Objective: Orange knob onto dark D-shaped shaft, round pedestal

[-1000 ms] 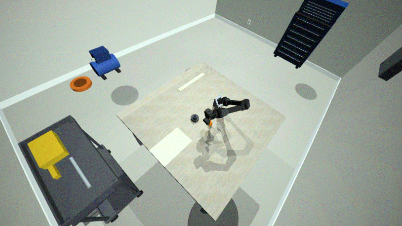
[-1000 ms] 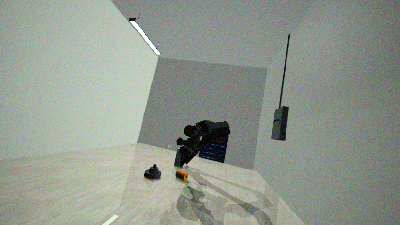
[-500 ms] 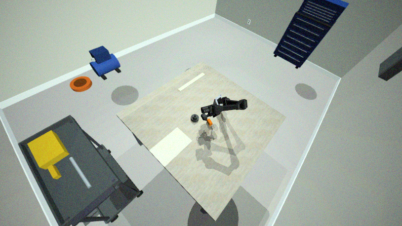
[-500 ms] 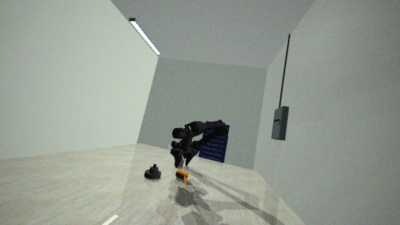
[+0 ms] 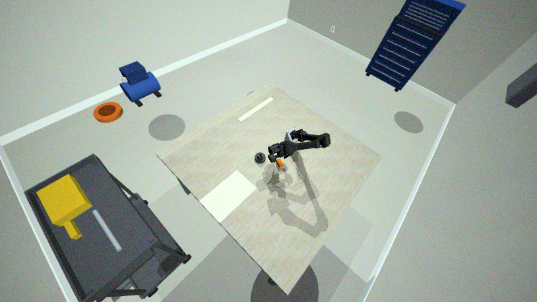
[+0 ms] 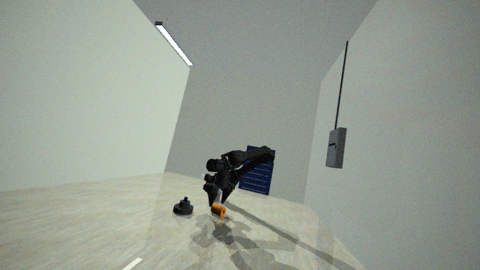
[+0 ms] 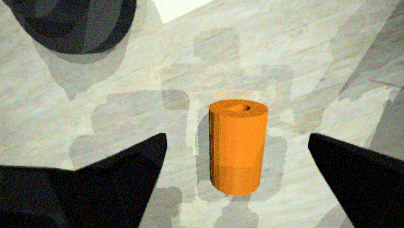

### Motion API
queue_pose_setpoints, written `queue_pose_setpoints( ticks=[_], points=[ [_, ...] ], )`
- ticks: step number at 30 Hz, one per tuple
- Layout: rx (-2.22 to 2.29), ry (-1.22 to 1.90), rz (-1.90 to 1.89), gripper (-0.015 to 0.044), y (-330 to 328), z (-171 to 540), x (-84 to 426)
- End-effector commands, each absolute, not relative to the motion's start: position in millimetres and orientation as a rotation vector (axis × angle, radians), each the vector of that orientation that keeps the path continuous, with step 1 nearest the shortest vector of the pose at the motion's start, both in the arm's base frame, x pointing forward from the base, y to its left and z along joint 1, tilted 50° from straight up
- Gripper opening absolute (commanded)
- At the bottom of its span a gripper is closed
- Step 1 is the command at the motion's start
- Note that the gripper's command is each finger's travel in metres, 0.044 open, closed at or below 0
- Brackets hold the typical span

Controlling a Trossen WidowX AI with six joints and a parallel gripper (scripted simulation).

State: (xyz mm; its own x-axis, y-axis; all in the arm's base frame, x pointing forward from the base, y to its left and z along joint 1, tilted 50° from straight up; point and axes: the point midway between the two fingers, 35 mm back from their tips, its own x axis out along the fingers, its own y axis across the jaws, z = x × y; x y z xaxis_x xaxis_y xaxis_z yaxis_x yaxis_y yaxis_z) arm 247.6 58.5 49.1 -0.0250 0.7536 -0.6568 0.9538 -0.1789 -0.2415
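Orange D-bore knob [image 5: 280,163] [image 6: 218,210] [image 7: 237,150] on side, farther than round ped. [image 5: 259,158] [image 6: 183,209] [image 7: 85,30] from bench's [image 5: 338,165] [image 6: 84,218] [image 7: 150,75] L corner (top view); pre-grasp, gripper [image 5: 277,157] [image 6: 217,204] [image 7: 236,140] fingers apart; next prob. lower & close.
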Motion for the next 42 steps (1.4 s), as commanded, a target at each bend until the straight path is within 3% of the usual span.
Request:
queue_pose_setpoints(
  ticks=[1,17,25,32,42],
  points=[
    [1.977,1.807,-1.011,0.0440,64,45,246],
    [1.978,1.810,-1.009,0.0440,81,31,244],
    [1.978,1.810,-1.009,0.0240,81,31,244],
    [1.978,1.810,-1.009,0.0240,81,31,244],
    [1.978,1.810,-1.009,0.0180,81,31,244]
  ],
)
